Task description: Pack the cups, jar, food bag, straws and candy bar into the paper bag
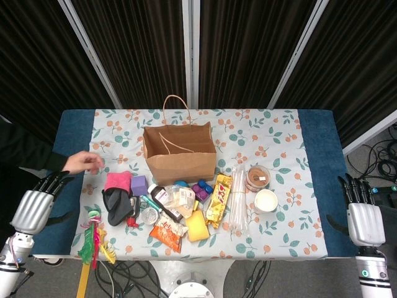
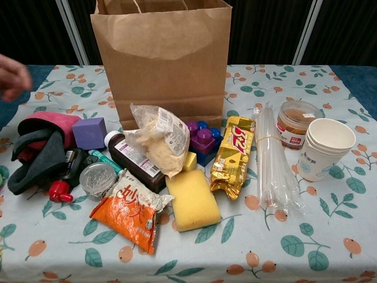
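- Nothing is judged to be packed so far: every item the task names is seen lying on the bench point(image 1: 310, 236), outside the bag.
- The left hand point(image 1: 36, 205) and the right hand point(image 1: 363, 214) are seen at the near corners of the bench, well apart from all the goods; their fingers are stretched out and slightly apart, and nothing is held in either.
- Nearest in the cluster, an orange snack packet point(image 2: 131, 217) and a yellow sponge point(image 2: 193, 199) are seen; only a packet may be wanted, and which one counts as the food bag cannot be told.
- A clear food bag point(image 2: 159, 138) with pale contents is propped on a brown bottle point(image 2: 132, 160).
- The gold candy bar point(image 2: 232, 154) is laid beside the bundle of clear straws point(image 2: 272, 158), which is tied with a band.
- The stack of paper cups point(image 2: 323, 147) stands upright to the right, with the lidded jar point(image 2: 296, 122) just behind it.
- Farthest back, the paper bag point(image 1: 180, 152) stands upright and open; from above, nothing is seen inside it.
- A person's hand point(image 1: 84, 162) is seen over the far left edge.
- All five kinds of item are therefore left to be moved.
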You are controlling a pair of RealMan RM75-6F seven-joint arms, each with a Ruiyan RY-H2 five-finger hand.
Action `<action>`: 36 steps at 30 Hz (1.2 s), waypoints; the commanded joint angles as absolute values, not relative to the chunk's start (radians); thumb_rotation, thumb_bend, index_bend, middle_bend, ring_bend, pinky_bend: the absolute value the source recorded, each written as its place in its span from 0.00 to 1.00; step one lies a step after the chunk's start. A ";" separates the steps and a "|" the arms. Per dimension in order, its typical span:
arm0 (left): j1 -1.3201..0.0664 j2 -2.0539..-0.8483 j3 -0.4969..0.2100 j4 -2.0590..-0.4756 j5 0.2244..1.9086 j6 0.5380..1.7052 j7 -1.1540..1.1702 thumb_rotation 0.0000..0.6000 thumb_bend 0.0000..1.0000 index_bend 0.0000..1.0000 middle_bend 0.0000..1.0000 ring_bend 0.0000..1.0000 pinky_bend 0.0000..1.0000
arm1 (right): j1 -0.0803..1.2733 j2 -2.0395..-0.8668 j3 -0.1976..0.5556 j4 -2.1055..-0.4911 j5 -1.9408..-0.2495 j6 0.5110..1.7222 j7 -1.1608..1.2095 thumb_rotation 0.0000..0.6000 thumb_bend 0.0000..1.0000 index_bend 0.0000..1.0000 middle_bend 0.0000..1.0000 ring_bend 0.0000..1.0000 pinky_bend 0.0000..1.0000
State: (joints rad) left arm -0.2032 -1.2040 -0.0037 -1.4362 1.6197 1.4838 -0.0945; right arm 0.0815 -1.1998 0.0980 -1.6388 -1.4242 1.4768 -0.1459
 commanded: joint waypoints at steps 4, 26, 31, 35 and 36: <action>-0.208 -1.213 -0.010 -1.423 1.621 1.485 -0.104 1.00 0.13 0.23 0.24 0.16 0.25 | 0.096 -1.199 0.102 -1.648 -1.417 1.453 -0.153 1.00 0.11 0.00 0.02 0.00 0.00; -0.221 -1.238 -0.020 -1.360 1.606 1.468 -0.189 1.00 0.13 0.23 0.24 0.16 0.25 | 0.317 -1.303 0.113 -1.835 -1.204 1.125 -0.449 1.00 0.08 0.00 0.05 0.00 0.00; -0.223 -1.244 -0.026 -1.334 1.593 1.463 -0.211 1.00 0.13 0.23 0.24 0.15 0.25 | 0.362 -1.376 0.127 -1.782 -1.124 1.099 -0.506 1.00 0.08 0.00 0.07 0.00 0.00; -0.225 -1.245 -0.030 -1.318 1.585 1.459 -0.224 1.00 0.13 0.23 0.24 0.16 0.25 | 0.382 -1.427 0.126 -1.748 -1.094 1.105 -0.538 1.00 0.09 0.06 0.11 0.00 0.07; -0.225 -1.246 -0.031 -1.314 1.583 1.457 -0.228 1.00 0.13 0.23 0.24 0.15 0.25 | 0.388 -1.439 0.126 -1.740 -1.085 1.105 -0.544 1.00 0.10 0.08 0.13 0.00 0.09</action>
State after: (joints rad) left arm -0.2246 -1.2451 -0.0297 -1.3165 1.5847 1.4587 -0.2254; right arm 0.3794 -1.4270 0.1250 -1.7505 -1.0933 1.1047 -0.5340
